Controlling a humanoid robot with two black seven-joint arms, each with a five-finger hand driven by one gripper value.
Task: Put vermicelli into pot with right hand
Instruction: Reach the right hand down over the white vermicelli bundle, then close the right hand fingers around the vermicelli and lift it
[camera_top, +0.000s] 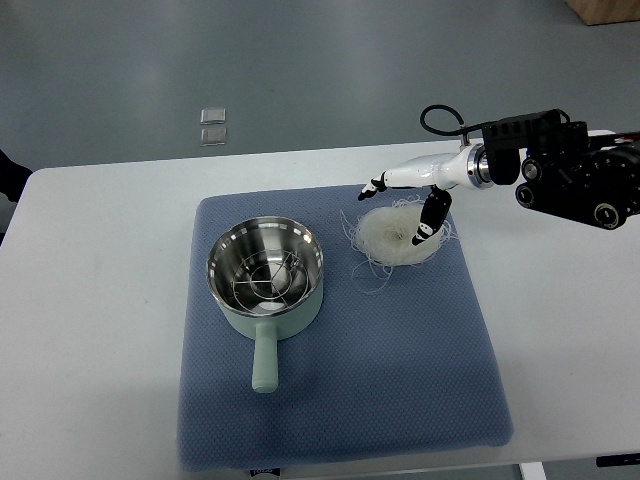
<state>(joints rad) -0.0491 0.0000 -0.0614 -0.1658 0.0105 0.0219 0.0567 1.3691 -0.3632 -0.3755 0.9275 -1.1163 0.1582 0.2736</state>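
The right hand (412, 195) is reaching in from the right edge and hanging over the vermicelli (400, 236), a loose white nest lying on the blue mat (420, 370) just right of the pot (266, 275). The fingers are standing spread: one dark-tipped finger (376, 186) is pointing left past the nest's upper rim, while another is dipping down into its right half. Whether that lower tip is actually touching strands or only hovering over them is hard to say from this steep angle; nothing is looking pinched yet. The nest is sitting directly under the palm, roughly round, with stray threads trailing down and left toward the pot. So the carry is going leftward, a short way, over the pot's near rim. The left arm is barely showing, at the left edge.
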